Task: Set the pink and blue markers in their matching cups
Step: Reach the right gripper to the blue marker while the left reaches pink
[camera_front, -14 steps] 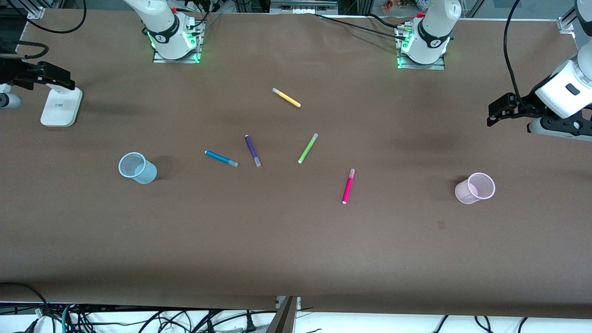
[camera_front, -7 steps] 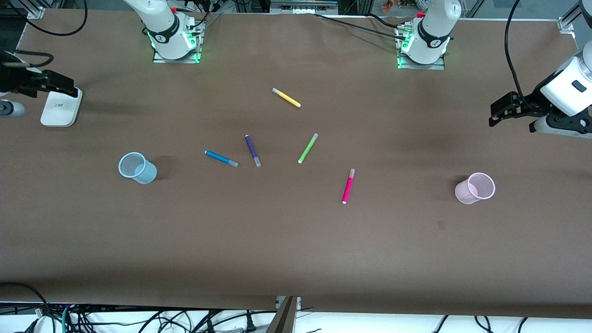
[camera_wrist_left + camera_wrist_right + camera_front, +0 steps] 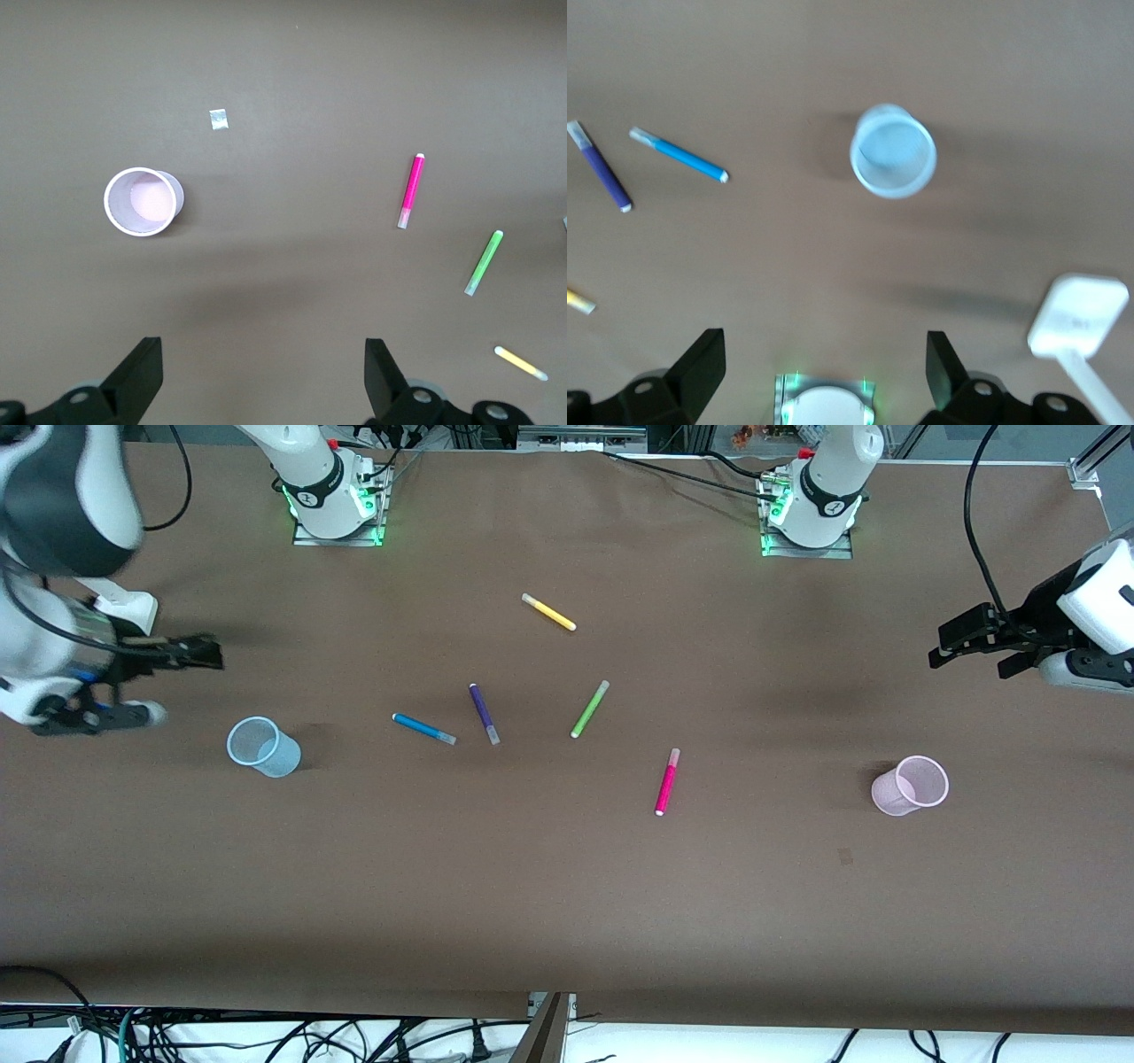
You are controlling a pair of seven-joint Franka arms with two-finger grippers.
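The blue marker (image 3: 423,728) lies mid-table; it also shows in the right wrist view (image 3: 679,154). The pink marker (image 3: 666,781) lies nearer the front camera, toward the left arm's end, and shows in the left wrist view (image 3: 412,190). The pale blue cup (image 3: 263,747) (image 3: 893,150) stands upright toward the right arm's end. The pale pink cup (image 3: 911,786) (image 3: 142,201) stands upright toward the left arm's end. My right gripper (image 3: 199,657) (image 3: 824,372) is open and empty over bare table beside the blue cup. My left gripper (image 3: 952,646) (image 3: 263,376) is open and empty over bare table beside the pink cup.
A dark purple marker (image 3: 484,713) lies beside the blue one. A green marker (image 3: 589,708) and a yellow marker (image 3: 548,612) lie mid-table. A white stand (image 3: 133,613) sits at the right arm's end. A small tape patch (image 3: 844,856) is near the pink cup.
My right arm has swung in from the table's end, and its gripper now hangs close to the blue cup. My left gripper has shifted only slightly. Markers and cups have not moved.
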